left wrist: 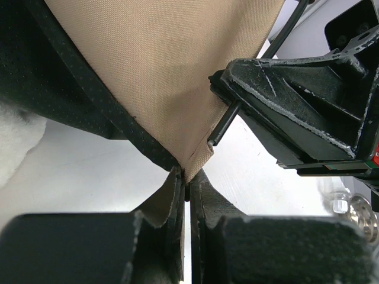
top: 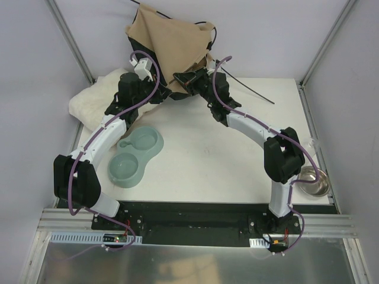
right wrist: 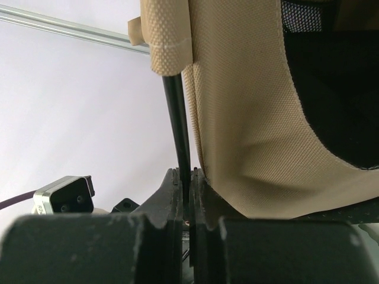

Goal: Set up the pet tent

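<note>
The pet tent [top: 169,35] is a tan fabric heap with black inner panels at the table's back middle. My left gripper [top: 166,89] is at its lower edge. In the left wrist view my left gripper [left wrist: 188,177] is shut on a tan fabric corner [left wrist: 198,155]. My right gripper [top: 186,78] is just right of it at the same edge. In the right wrist view my right gripper [right wrist: 188,176] is shut on a thin black pole [right wrist: 176,112] that runs up into a tan sleeve [right wrist: 169,47]. It also shows in the left wrist view [left wrist: 220,80], holding that pole [left wrist: 225,123].
A white fluffy cushion [top: 92,97] lies at the back left. A teal double bowl [top: 136,155] sits left of centre. A steel bowl [top: 312,181] is at the right edge. A loose black pole [top: 251,90] lies at the back right. Enclosure walls stand close behind.
</note>
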Robot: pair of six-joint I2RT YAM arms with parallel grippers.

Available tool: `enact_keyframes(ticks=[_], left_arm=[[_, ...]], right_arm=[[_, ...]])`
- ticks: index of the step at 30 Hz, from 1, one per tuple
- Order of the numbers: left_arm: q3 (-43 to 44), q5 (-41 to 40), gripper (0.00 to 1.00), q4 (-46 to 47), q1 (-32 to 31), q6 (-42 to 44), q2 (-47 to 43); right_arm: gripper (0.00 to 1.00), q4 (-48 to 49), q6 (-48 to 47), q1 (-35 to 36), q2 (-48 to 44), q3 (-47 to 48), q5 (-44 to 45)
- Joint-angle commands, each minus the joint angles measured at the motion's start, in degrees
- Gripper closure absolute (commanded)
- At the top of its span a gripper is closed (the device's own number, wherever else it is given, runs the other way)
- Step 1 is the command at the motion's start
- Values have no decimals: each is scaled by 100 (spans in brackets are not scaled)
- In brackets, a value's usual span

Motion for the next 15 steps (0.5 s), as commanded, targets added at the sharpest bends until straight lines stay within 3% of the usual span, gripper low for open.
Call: enact_keyframes(ticks=[1,15], left_arm=[[-194,-163,100,-1088,177,257,-59],[-53,-207,100,-1088,177,275,-15]], right_arm=[[100,280,-131,-910,22,440,2128],[100,649,-1555,-734,-92,115,1769]])
